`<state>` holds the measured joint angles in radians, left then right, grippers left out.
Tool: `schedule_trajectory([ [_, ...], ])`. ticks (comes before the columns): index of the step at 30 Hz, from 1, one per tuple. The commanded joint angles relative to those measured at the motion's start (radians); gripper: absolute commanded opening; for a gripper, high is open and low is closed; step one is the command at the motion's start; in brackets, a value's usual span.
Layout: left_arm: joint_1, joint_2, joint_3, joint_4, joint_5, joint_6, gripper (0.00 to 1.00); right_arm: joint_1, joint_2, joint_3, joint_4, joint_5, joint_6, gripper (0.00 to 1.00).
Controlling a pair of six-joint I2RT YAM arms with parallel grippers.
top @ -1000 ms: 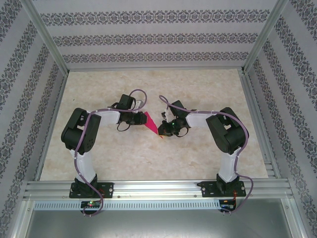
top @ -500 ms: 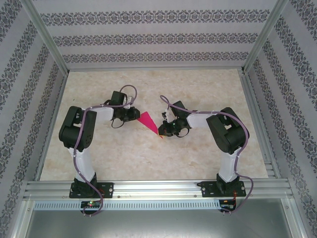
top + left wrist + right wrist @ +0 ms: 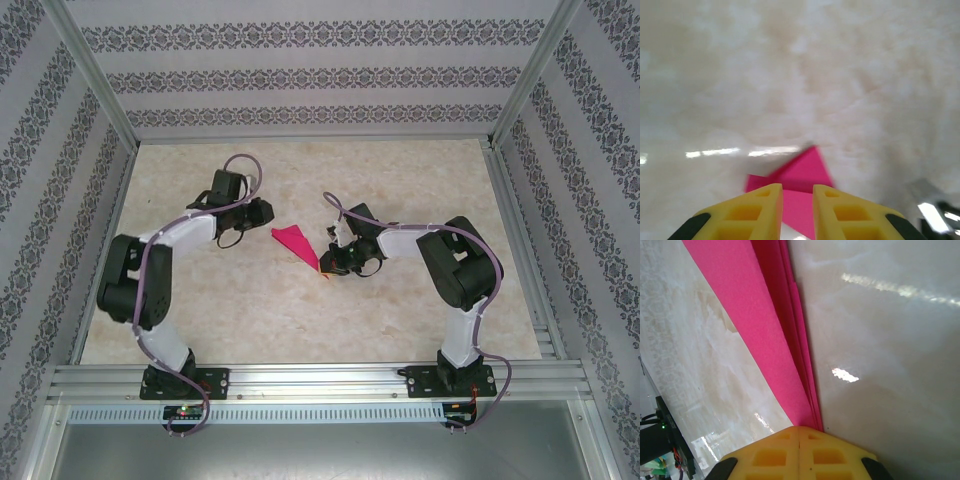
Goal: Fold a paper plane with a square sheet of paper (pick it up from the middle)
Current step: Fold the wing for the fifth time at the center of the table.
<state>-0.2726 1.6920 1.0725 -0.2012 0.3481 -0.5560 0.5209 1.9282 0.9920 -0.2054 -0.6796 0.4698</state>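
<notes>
The paper plane (image 3: 295, 243) is a slim magenta-pink dart lying mid-table, its broad end toward the left arm. My right gripper (image 3: 325, 267) is shut on its narrow end. In the right wrist view the layered pink folds (image 3: 771, 335) run straight out from the closed yellow fingertips (image 3: 799, 430). My left gripper (image 3: 266, 214) hovers a short way up and left of the plane, apart from it. In the left wrist view its yellow fingers (image 3: 762, 205) stand open with a gap, and the plane's pink wing (image 3: 807, 170) lies on the table beyond them.
The beige marbled tabletop (image 3: 300, 320) is boxed in by patterned walls and aluminium posts. An aluminium rail (image 3: 320, 380) carrying both arm bases runs along the near edge. Free room lies on the far and near sides of the plane.
The left arm has swung back to the left and away from the plane, letting go of it. The pink paper has stayed lying much as it was. The right gripper has stayed put.
</notes>
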Motion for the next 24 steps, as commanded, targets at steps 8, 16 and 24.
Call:
schedule_trajectory([
  [8, -0.228, 0.022, -0.099, 0.167, 0.059, -0.191, 0.16, -0.018, 0.058, -0.047, -0.147, 0.159, 0.006, 0.03],
  [16, -0.313, 0.185, -0.097, 0.279, 0.102, -0.295, 0.08, -0.019, 0.058, -0.047, -0.147, 0.161, 0.016, 0.01],
  [24, -0.318, 0.230, -0.121, 0.264, 0.029, -0.241, 0.07, -0.020, 0.069, -0.059, -0.165, 0.189, 0.014, 0.00],
])
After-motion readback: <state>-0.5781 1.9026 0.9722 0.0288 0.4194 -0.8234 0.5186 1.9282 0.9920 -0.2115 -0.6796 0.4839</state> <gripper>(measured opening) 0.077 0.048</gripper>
